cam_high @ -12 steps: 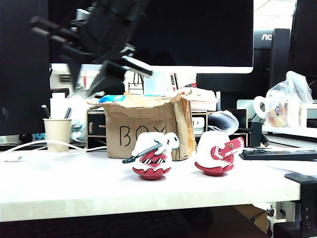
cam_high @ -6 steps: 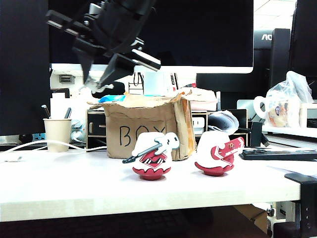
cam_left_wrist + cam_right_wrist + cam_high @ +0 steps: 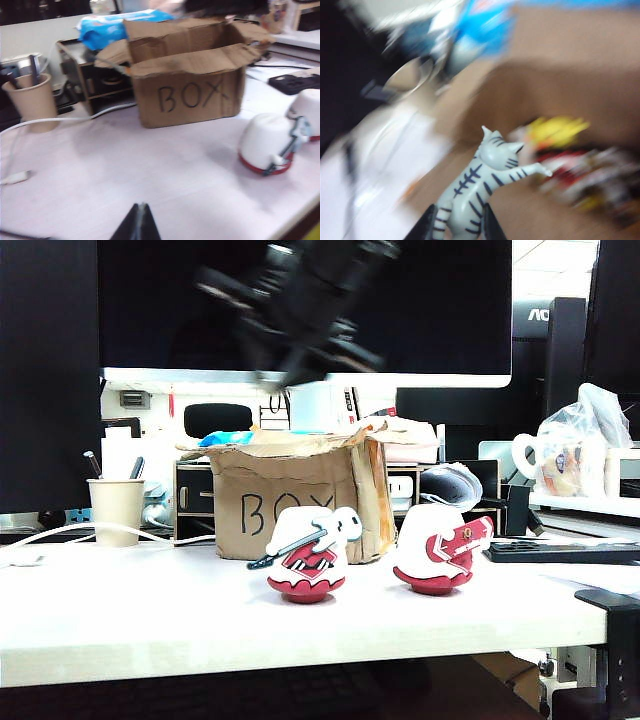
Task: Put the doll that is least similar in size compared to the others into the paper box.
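The doll, a small pale grey cat with dark stripes and an outstretched paw, is pinched at its lower body by my right gripper. The brown inside of the paper box lies blurred beneath it. In the exterior view the right arm is a dark blur above the paper box, and the doll cannot be made out there. The left wrist view shows the paper box with "BOX" on its front. My left gripper is shut and empty, low over the white table in front of the box.
Two egg-shaped white dolls with red bases stand just in front of the box. A beige paper cup with pens stands to its left beside a white cable. Behind are a monitor, a small drawer unit and a black keyboard.
The right arm has swung to the right, from above the box's left edge to above its middle, carrying the doll. The dolls on the table and the box have not moved.
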